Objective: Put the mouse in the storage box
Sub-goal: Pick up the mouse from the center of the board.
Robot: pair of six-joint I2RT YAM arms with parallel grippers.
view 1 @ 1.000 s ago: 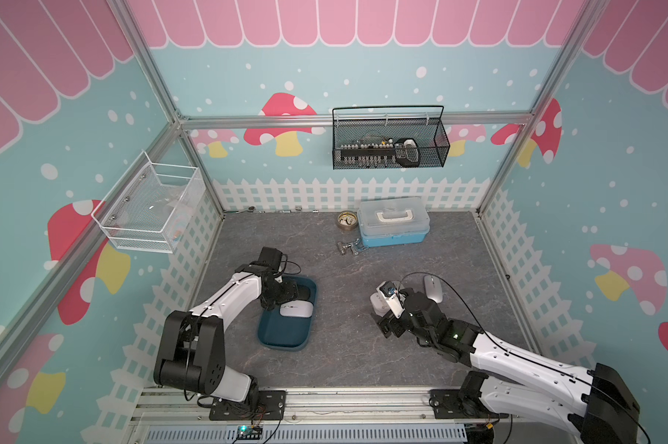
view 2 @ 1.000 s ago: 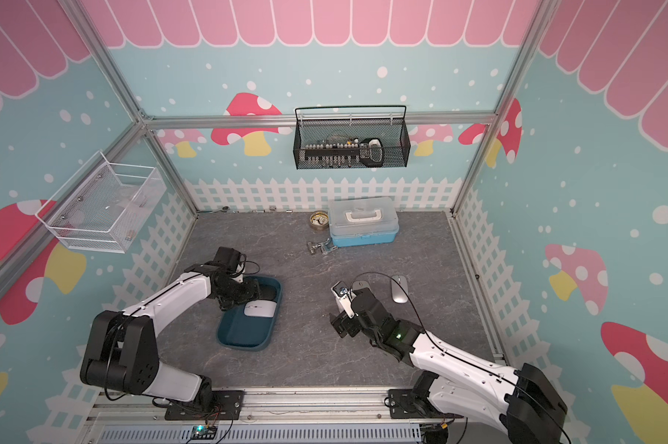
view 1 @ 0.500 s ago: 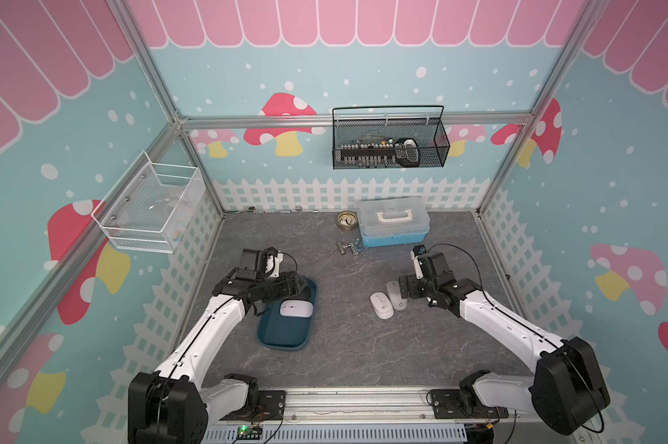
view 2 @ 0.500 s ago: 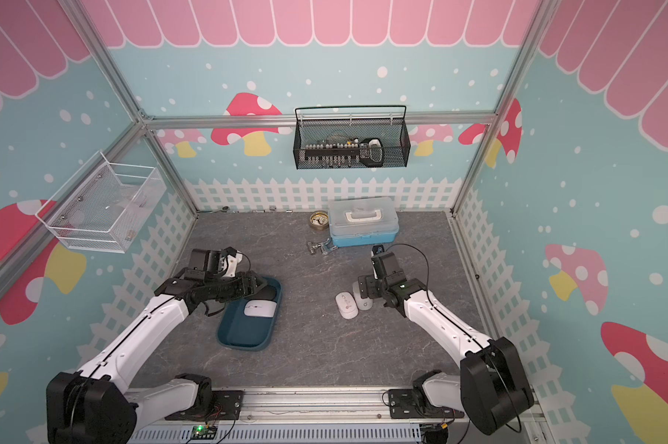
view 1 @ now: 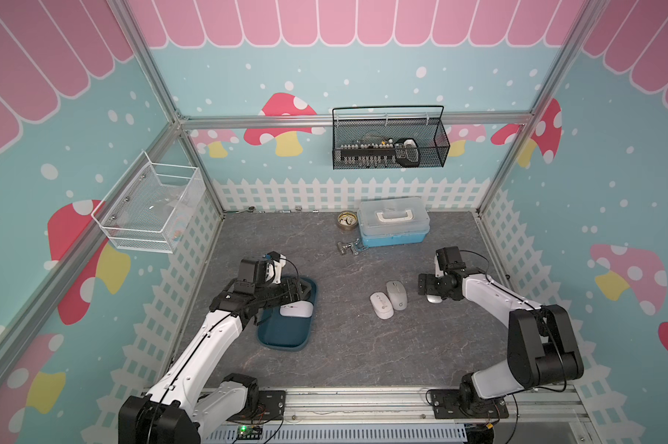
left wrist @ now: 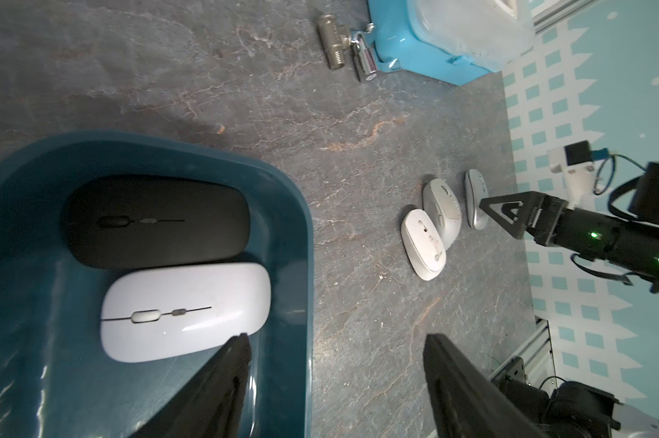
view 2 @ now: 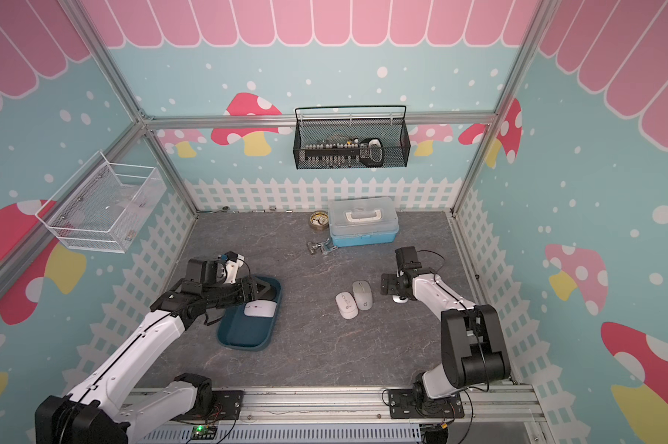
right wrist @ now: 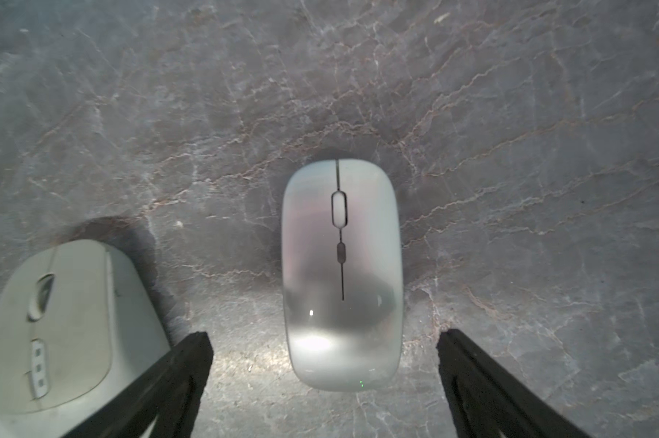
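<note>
Left gripper [left wrist: 335,341]: spread apart, holds nothing, hangs over the edge of the storage box [left wrist: 305,265].
Right gripper [right wrist: 324,335]: spread wide, one finger on each side of the silver mouse [right wrist: 341,273], not touching it.
Silver mouse: flat on the bench [view 1: 344,346], well apart from the box.
In the box: black mouse [left wrist: 157,222] and white mouse [left wrist: 184,311], side by side.
Hard to see: from above, the right gripper hides most of the silver mouse.

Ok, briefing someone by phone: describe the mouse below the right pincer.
From the light blue plastic case with translucent lid at the back, come forward to three loose mice. The white oval mouse and pale grey mouse lie side by side; the flat glossy silver mouse sits apart, under the open right pincer.
</note>
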